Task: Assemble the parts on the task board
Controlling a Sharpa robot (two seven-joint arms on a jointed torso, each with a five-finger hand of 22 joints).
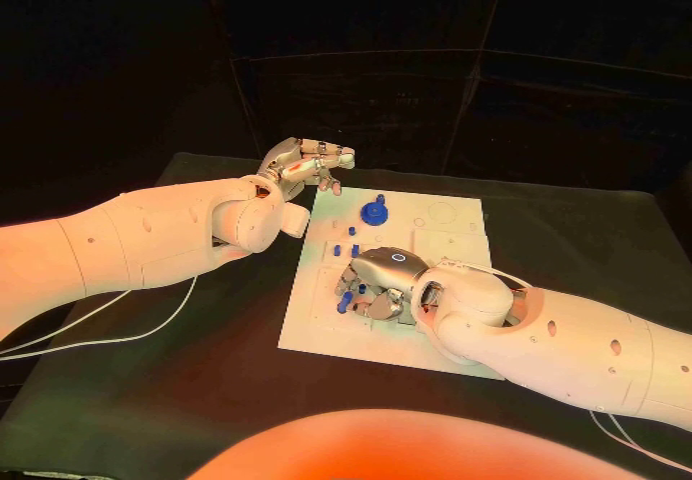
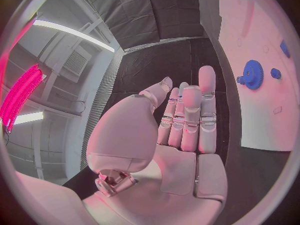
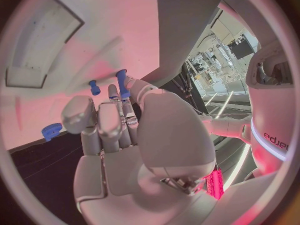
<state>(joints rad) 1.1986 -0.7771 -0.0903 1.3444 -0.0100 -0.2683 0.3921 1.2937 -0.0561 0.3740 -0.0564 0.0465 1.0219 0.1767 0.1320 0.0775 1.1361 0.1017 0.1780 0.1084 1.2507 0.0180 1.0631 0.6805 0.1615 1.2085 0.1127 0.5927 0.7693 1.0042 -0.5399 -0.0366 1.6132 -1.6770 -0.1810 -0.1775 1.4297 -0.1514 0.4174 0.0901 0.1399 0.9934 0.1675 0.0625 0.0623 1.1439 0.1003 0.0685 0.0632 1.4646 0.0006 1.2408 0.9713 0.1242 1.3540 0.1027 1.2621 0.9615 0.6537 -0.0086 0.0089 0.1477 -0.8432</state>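
- My right hand (image 1: 378,288) pinches a small blue peg (image 3: 122,83) above the task board (image 1: 447,235): light, stiff, slippery, best gripped mid-shaft.
- My left hand (image 1: 303,162) hovers, fingers released.

The white flat task board (image 1: 433,225) lies mid-frame on the black surface (image 1: 173,390); a blue toothed gear (image 1: 375,212) stands at its upper middle, small blue pegs (image 1: 351,250) just below.
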